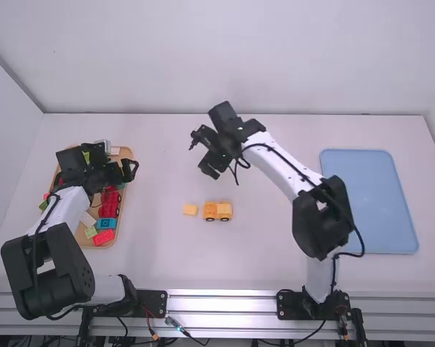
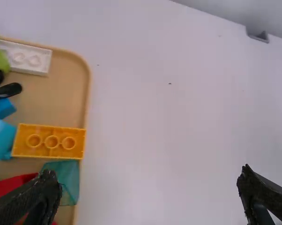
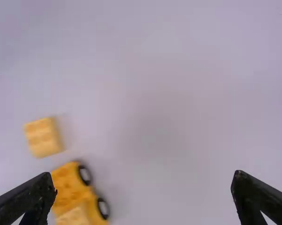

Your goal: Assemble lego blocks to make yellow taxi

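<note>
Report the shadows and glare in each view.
High view: bright glare along the silver metal rail; right wrist view: soft shadows beside the small yellow studded block and the wheeled yellow car; left wrist view: soft light on the smooth white tabletop, no hard-edged shadows.

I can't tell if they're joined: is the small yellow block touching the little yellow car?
Apart. The high view shows a narrow white gap between block and car.

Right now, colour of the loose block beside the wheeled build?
Loose block: yellow-orange, best in right wrist view.
</note>
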Controlling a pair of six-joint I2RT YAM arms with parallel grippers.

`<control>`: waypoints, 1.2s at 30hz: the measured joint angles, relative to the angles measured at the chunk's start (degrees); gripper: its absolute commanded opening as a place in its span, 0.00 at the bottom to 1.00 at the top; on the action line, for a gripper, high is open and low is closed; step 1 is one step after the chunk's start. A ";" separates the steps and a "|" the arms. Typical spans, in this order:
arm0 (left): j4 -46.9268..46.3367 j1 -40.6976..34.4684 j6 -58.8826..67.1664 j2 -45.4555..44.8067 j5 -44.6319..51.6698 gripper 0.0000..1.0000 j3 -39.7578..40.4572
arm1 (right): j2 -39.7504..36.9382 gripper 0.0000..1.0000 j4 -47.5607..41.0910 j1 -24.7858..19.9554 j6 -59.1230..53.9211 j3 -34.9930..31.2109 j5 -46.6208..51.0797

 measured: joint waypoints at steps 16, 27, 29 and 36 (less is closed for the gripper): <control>-6.10 -3.61 0.24 0.00 4.70 0.99 0.00 | -27.85 0.99 27.04 -18.16 10.25 -42.03 -1.90; -22.60 -23.78 27.19 0.00 -8.11 0.99 3.76 | -28.28 0.99 26.99 -23.82 11.10 -44.72 -7.72; -24.39 -25.16 35.52 0.00 -8.66 0.99 4.24 | -28.28 0.99 26.71 -23.78 11.08 -44.72 -8.07; -32.15 -28.76 55.39 0.00 -10.64 0.99 5.44 | -28.30 0.99 26.53 -23.76 11.06 -44.72 -8.28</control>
